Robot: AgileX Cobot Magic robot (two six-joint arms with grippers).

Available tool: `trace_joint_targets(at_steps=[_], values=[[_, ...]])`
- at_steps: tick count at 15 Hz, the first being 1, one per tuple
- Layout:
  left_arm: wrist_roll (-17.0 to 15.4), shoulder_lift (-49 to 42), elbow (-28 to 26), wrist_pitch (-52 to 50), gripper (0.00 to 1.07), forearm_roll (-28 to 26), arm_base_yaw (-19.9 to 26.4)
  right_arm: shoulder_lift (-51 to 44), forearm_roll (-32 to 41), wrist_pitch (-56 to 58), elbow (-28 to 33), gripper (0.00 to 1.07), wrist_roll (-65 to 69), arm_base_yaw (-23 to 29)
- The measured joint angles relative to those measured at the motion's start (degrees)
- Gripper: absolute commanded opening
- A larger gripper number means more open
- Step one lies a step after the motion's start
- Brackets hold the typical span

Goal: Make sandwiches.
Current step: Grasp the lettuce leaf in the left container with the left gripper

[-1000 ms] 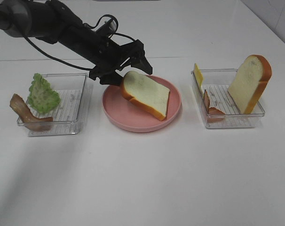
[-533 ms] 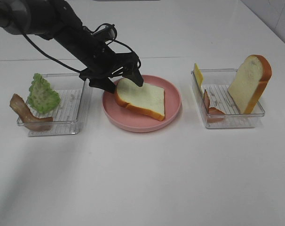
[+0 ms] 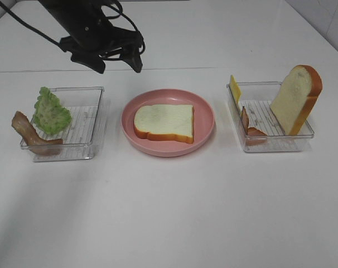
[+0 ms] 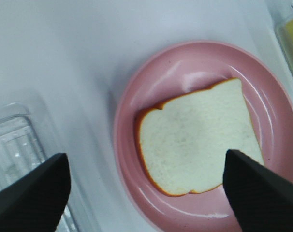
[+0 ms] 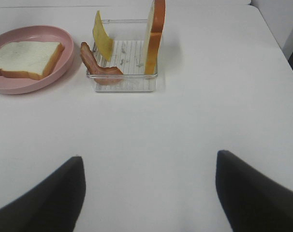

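Bread slice (image 3: 164, 123) now flat on pink plate (image 3: 205, 109), left end effector (image 3: 116, 60) released, lifted away

The left arm (image 3: 74, 14) is running off the overhead view's top edge; fingers (image 5: 45, 198) of the left gripper (image 5: 147, 154) are showing blurred and cropped, the pink plate (image 5: 21, 89) clipped too.

You're working on a plain white table (image 3: 174, 212), evenly lit, with only soft shadows. A thin seam (image 3: 241, 68) runs across its far part. Past the far right corner you can see pale tiles (image 3: 332, 22), perhaps a wall.
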Motion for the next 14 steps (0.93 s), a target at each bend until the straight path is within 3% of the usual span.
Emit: trace_joint_targets(at_steps=[1,3,9,14], values=[[-3.0,-1.5,0.0,1.3,0.81,2.8,0.5,0.0,0.0,0.0,0.0,0.71,0.0,0.0],[-5.5,-4.5,0.0,4.9,0.81,6.4,2.6,0.0,0.0,0.0,0.0,0.71,0.0,0.0],[-7.0,-5.6,-0.2,14.1,0.81,9.5,10.5,0.0,0.0,0.0,0.0,0.71,0.0,0.0],[-7.0,-3.0,-0.2,14.5,0.8,15.8,10.9,0.0,0.0,0.0,0.0,0.71,0.0,0.0]])
